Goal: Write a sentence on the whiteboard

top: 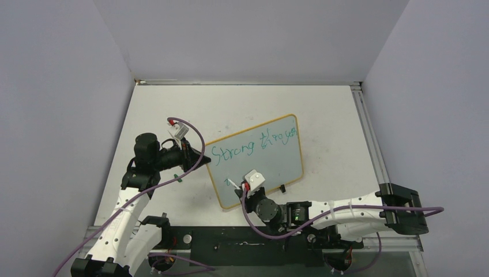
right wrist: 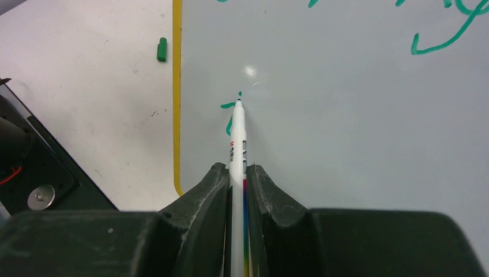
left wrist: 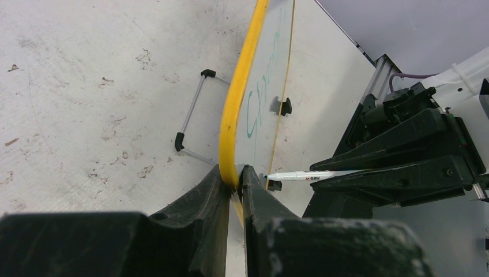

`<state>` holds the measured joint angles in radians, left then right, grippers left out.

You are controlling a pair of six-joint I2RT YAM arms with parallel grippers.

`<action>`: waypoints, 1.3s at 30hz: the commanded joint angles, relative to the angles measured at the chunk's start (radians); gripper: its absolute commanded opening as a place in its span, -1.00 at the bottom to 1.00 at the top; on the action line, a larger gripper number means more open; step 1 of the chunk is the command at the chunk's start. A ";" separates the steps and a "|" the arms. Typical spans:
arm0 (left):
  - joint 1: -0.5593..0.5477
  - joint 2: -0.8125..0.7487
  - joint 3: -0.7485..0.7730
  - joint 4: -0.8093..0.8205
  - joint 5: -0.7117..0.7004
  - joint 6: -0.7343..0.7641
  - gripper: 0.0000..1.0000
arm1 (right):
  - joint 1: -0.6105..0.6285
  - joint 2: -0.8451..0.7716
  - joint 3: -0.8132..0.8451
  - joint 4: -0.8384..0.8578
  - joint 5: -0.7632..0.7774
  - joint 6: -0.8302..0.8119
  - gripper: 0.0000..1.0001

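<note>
You've got one board, one marker, one green cap, two black clips and one wire stand. There are two written words, with possibly a third begun.

R gripper over whiteboard — green sentence beyond.

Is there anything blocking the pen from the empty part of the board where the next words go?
Nothing visible. The right gripper holds the marker, its tip at the whiteboard, bare surface beside it; the green cap lies off the board.
</note>
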<state>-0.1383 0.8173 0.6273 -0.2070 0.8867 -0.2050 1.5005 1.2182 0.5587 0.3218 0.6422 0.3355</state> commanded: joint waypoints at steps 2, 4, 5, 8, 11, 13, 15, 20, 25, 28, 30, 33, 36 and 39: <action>-0.009 -0.004 0.020 0.027 -0.006 0.027 -1.00 | 0.004 0.012 -0.007 -0.012 0.004 0.044 -0.89; -0.008 -0.004 0.020 0.028 -0.007 0.027 -1.00 | 0.004 0.025 0.000 -0.018 0.002 0.044 -0.89; -0.009 -0.004 0.020 0.027 -0.007 0.027 -1.00 | 0.004 0.031 0.003 -0.018 0.001 0.044 -0.89; -0.009 -0.004 0.019 0.027 -0.006 0.027 -1.00 | 0.002 0.043 0.007 -0.018 0.001 0.042 -0.89; -0.009 -0.004 0.020 0.027 -0.007 0.027 -1.00 | 0.000 0.049 0.010 -0.019 -0.001 0.040 -0.89; -0.009 -0.004 0.020 0.026 -0.007 0.027 -1.00 | -0.002 0.050 0.014 -0.029 0.009 0.046 -0.89; -0.010 -0.004 0.020 0.026 -0.006 0.027 -1.00 | -0.002 0.050 0.019 -0.048 0.031 0.060 -0.89; -0.010 -0.004 0.020 0.026 -0.007 0.027 -1.00 | -0.002 0.024 0.009 -0.092 0.100 0.101 -0.89; -0.011 -0.003 0.020 0.026 -0.008 0.027 -1.00 | -0.002 -0.007 -0.003 -0.101 0.136 0.113 -0.89; -0.010 -0.003 0.020 0.026 -0.008 0.027 -1.00 | 0.000 -0.009 -0.002 -0.102 0.146 0.112 -0.89; -0.010 -0.003 0.019 0.026 -0.009 0.027 -1.00 | 0.001 -0.016 -0.006 -0.087 0.142 0.100 -0.89; -0.011 -0.002 0.020 0.026 -0.009 0.028 -1.00 | 0.017 -0.041 -0.028 -0.029 0.123 0.060 -0.89; -0.011 -0.001 0.020 0.026 -0.009 0.029 -1.00 | 0.036 -0.068 -0.044 0.032 0.108 0.002 -0.89; -0.010 -0.002 0.020 0.026 -0.008 0.029 -1.00 | 0.043 -0.073 -0.042 0.074 0.102 -0.032 -0.89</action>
<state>-0.1390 0.8185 0.6273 -0.2073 0.8764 -0.2050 1.5257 1.1809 0.5144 0.2783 0.7292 0.3695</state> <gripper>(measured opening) 0.101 0.151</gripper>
